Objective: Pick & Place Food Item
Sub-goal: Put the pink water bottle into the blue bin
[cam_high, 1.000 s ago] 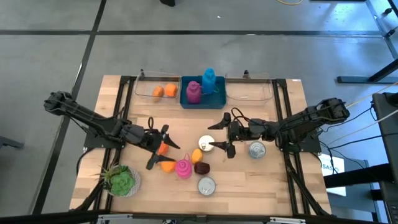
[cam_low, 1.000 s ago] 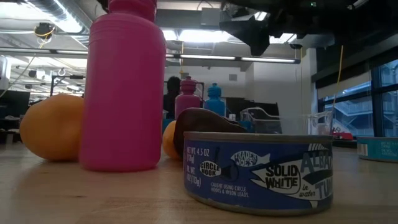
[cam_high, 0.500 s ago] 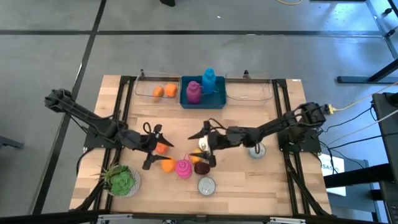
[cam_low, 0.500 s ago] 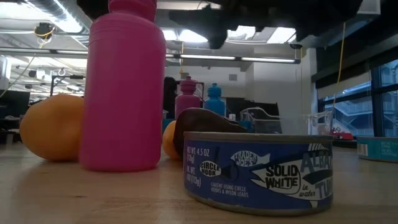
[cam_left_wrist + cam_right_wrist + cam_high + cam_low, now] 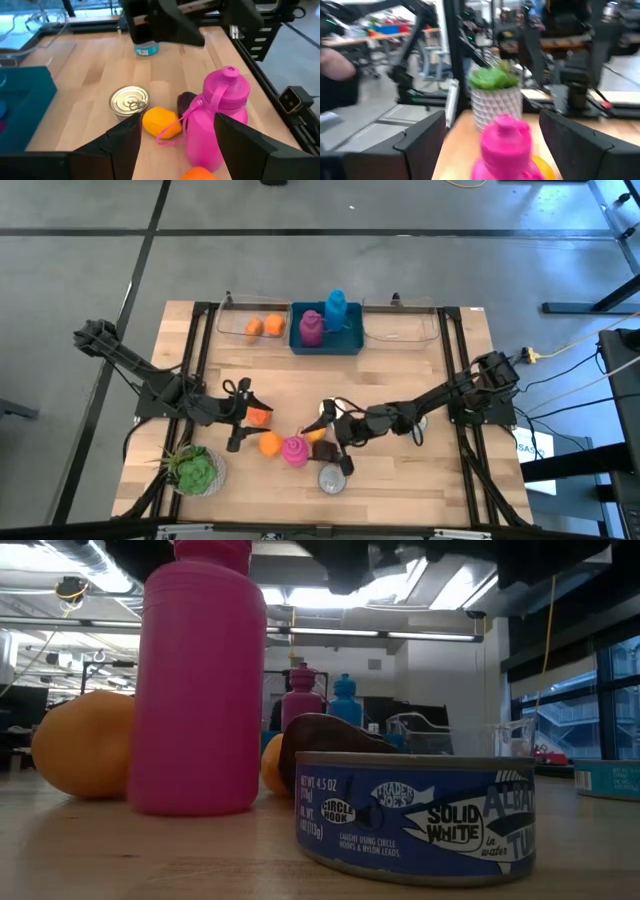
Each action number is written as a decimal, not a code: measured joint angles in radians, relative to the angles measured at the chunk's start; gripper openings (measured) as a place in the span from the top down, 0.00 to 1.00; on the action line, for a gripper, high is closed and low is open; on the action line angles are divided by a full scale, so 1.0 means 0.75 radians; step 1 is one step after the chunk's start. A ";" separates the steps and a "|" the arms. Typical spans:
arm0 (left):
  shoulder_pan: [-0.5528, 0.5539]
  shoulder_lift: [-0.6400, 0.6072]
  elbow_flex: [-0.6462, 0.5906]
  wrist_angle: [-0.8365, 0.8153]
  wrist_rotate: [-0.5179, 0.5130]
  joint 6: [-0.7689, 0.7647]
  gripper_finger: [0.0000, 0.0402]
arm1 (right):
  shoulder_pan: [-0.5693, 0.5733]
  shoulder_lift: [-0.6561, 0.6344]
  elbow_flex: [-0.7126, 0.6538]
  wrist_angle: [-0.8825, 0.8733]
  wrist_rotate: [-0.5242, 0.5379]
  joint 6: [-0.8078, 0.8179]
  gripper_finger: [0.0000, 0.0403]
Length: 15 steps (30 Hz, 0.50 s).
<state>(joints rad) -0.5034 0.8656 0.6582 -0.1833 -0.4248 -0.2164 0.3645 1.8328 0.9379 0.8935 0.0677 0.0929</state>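
A pink bottle (image 5: 295,450) stands near the table's front, with an orange (image 5: 268,444) on its left. A dark food item (image 5: 325,735) and a yellow fruit (image 5: 160,122) lie on its right. A second orange (image 5: 260,417) lies just in front of my left gripper (image 5: 240,415), which is open and holds nothing. My right gripper (image 5: 333,438) hovers open above the yellow fruit and the dark item, pointing at the pink bottle (image 5: 506,135). The bottle is ahead of its spread fingers and apart from them. A tuna can (image 5: 331,478) sits just beside it, toward the near edge.
A gold-lidded can (image 5: 129,100) stands behind the fruit, and a teal can (image 5: 146,50) stands farther right under my right arm. A potted plant (image 5: 195,470) sits at the front left. At the back are a clear tray with oranges (image 5: 262,327), a blue bin with bottles (image 5: 325,325) and another clear tray (image 5: 400,328).
My right gripper has travelled toward the table's left and near edge. It has gone from beside the gold-lidded can to above the yellow fruit and dark item, and has stayed open. My left gripper has drawn back a little toward the left edge and turned. The orange before it has stayed put.
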 joint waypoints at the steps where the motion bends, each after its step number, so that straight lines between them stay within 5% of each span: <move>1: 0.000 0.007 0.000 0.000 0.000 -0.011 0.40 | 0.006 0.015 -0.001 0.002 0.031 -0.001 0.20; 15: -0.048 0.184 0.000 0.201 0.117 -0.157 0.40 | 0.005 0.133 -0.002 0.155 0.130 0.010 0.20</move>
<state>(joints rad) -0.5390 1.0038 0.6582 -0.0324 -0.3369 -0.3341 0.3683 1.9325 0.9367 1.0096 0.1650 0.1005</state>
